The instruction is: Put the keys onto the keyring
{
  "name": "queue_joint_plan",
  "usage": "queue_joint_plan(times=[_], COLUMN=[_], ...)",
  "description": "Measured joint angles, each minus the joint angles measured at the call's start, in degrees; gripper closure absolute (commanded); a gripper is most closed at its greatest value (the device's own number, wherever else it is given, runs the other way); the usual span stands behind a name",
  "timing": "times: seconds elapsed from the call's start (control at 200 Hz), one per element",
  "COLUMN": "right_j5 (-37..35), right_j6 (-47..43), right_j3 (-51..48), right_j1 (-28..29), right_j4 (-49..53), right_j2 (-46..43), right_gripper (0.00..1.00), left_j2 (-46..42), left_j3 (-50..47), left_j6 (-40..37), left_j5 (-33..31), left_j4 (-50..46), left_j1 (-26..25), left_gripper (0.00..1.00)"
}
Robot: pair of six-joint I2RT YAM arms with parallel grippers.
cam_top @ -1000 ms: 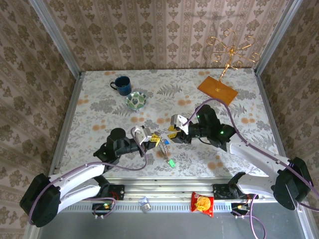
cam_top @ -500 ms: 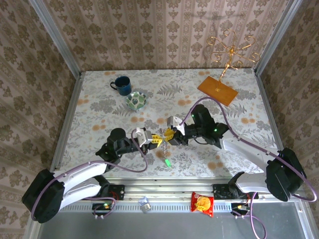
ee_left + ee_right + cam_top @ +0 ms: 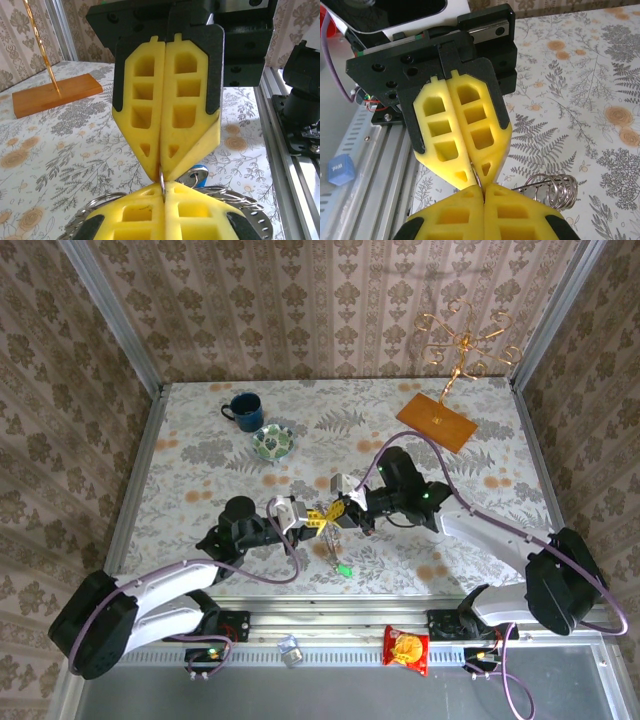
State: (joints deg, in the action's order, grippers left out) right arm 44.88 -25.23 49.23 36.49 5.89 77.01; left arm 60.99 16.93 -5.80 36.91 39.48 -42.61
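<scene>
Here, the job was already under way.
The left claw (image 3: 316, 521) and right claw (image 3: 333, 513) were shut on the ring (image 3: 554, 186), tip to tip; the green key (image 3: 343, 568) seemed on already.

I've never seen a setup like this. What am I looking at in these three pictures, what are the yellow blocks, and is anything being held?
Two robot arms, left and right, are bolted at the near edge of a flower-patterned table. One picture looks down from above; the other two come from cameras on each wrist, so the yellow blocks are the finger pads. The left tool and right tool meet tip to tip, both shut, pinching a wire keyring between them. A key with a green tag appears to hang from it. Farther back stand a blue mug, a green-patterned bowl and a gold wire stand on a wooden base.
</scene>
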Motion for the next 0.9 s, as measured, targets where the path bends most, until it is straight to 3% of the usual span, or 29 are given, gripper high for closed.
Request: queue_joint_plan(times=[0.09,0.165,0.265,0.4,0.495,0.62,0.68,0.705,0.795,0.9], right_j5=[0.0,-0.5,-1.9,-5.1,-7.9,-9.8,-9.8,-9.7,-9.4,-9.3], right_j6=[-1.6,-3.2,-5.8,-9.3,-11.7,-13.2,-12.3,-11.9,-8.9,-5.4], right_j3=[1.1,2.2,4.6,8.3,10.9,12.1,12.0,11.7,8.7,4.8], right_j1=[0.0,0.1,0.9,2.5,4.0,5.1,5.1,5.0,4.2,2.8], right_j4=[2.4,4.6,8.9,14.4,17.7,20.1,19.9,19.3,16.0,13.7], right_j2=[0.6,0.6,1.0,2.2,3.8,4.8,4.8,4.7,2.8,-0.1], right_gripper=[1.0,1.0,1.0,1.0,1.0,1.0,0.73,0.67,0.61,0.6], left_j2=[0.2,0.1,-0.8,-1.5,-1.5,-1.5,-1.6,-1.7,-2.3,-3.0], left_j3=[-0.2,-0.2,0.4,2.4,3.1,3.4,3.4,3.4,3.4,3.4], left_j6=[0.2,0.2,-0.5,-1.7,-2.7,-3.7,-3.9,-3.9,-3.9,-3.9], left_j5=[-0.1,-0.7,-2.1,-2.8,-3.0,-3.0,-3.0,-3.1,-4.0,-4.2], left_j4=[0.0,-0.2,-2.8,-8.0,-11.3,-14.2,-14.3,-14.3,-14.3,-14.1], left_j1=[0.0,-0.1,-0.4,-0.7,-0.9,-1.3,-1.4,-1.3,-1.3,-1.2], left_gripper=[0.95,0.83,0.81,0.86,1.0,1.0,1.0,1.0,1.0,1.0])
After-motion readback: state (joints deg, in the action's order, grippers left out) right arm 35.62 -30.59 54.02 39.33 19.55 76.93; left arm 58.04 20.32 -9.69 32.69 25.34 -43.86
